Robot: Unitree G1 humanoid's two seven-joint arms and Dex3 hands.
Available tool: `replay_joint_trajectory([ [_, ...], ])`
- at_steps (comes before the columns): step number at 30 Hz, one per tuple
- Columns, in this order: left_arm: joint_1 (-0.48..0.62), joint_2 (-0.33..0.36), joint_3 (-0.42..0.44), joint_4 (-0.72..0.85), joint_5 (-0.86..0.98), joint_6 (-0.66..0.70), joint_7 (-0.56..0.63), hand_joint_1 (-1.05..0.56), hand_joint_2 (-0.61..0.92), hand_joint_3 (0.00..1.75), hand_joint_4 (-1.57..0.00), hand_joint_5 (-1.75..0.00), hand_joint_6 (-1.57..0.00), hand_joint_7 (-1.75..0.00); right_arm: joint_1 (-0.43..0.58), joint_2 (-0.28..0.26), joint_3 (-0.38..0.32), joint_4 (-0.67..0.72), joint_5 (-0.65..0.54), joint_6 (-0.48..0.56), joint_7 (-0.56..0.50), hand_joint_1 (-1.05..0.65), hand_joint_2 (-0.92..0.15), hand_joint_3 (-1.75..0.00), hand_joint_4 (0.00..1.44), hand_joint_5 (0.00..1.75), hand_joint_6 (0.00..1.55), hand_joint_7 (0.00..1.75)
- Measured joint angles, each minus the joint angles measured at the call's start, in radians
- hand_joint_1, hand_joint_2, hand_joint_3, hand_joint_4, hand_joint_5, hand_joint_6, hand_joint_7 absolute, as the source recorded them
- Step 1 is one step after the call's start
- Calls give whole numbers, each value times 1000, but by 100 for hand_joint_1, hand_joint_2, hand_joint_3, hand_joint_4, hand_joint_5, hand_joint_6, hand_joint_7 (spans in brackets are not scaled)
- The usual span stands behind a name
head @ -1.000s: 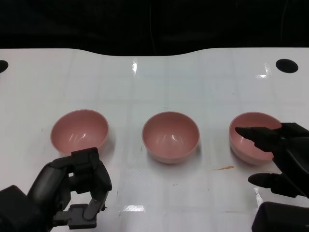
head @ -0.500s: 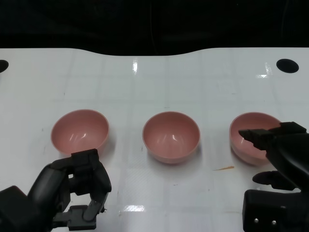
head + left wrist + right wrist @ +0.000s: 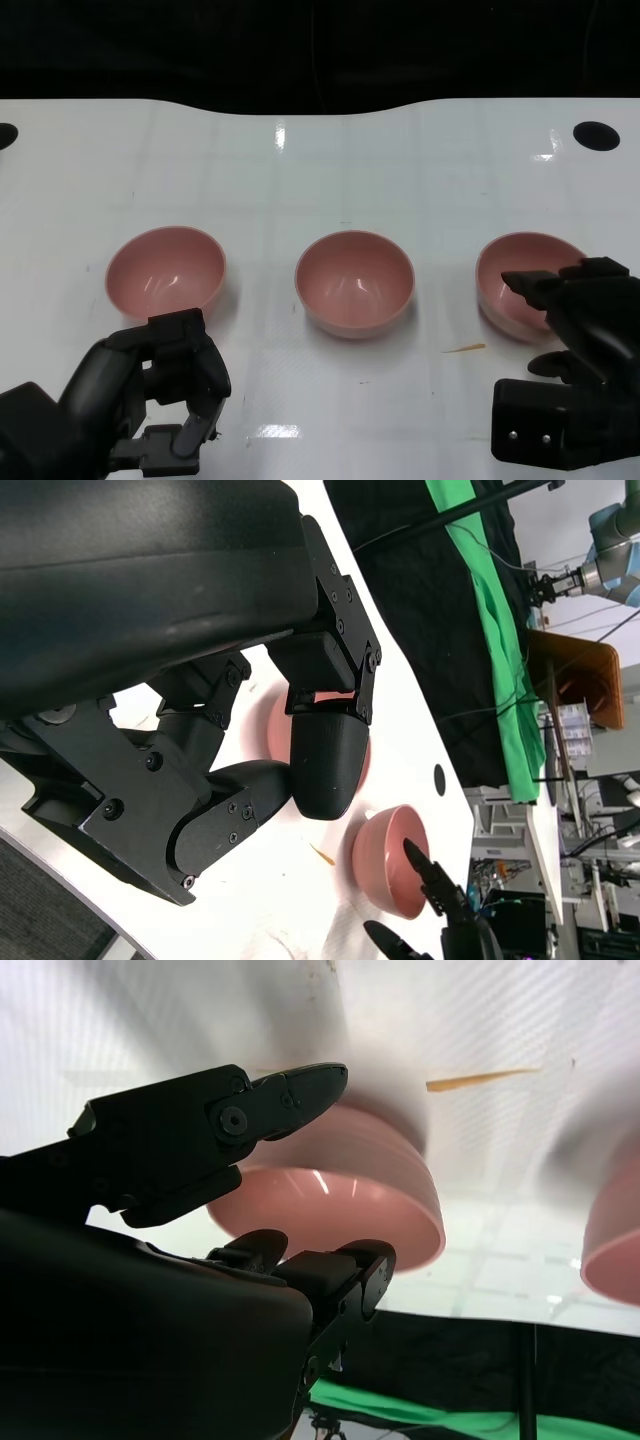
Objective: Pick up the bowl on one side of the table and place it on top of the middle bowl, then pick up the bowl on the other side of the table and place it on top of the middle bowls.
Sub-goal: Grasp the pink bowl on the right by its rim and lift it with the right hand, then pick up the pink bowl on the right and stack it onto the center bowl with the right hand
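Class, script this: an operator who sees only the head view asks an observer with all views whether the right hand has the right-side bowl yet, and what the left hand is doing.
Operator: Does the right hand hold the right bowl?
Observer: Right wrist view: its fingers straddle the bowl's wall, spread apart, not closed on it.
Operator: And the left hand?
Observer: Left wrist view: its fingers are curled on nothing, with the middle bowl beyond them.

Right hand (image 3: 572,330) covers right bowl (image 3: 512,285) near rim; contact unclear. Left hand (image 3: 150,395) cut by frame edge.
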Motion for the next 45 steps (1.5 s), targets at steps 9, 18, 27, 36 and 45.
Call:
replay_joint_trajectory([
  [9,-1,0,0,0,1,-2,0,-12,51,119,-87,-168,-83,-151,-66,7,58,144,2,-13,-62,-46,-91,-1,48,18,51,3],
  [18,1,-1,0,-12,1,3,0,-12,48,121,-87,-169,-85,-150,-111,17,95,273,18,-67,-169,-21,-92,-3,76,87,91,6],
  [27,5,-4,-5,-13,14,-1,12,-11,45,127,-88,-168,-84,-150,-191,32,118,481,24,-203,-454,-18,-64,-65,94,174,82,150],
  [36,6,-5,-6,-7,3,-36,11,-9,46,127,-88,-167,-85,-149,-228,39,128,566,29,-251,-615,-15,-32,-117,101,175,75,175],
  [45,8,-6,-7,-14,2,-10,11,-11,47,125,-86,-167,-84,-148,-225,35,124,478,58,-238,-598,-20,-47,-99,98,175,74,167],
])
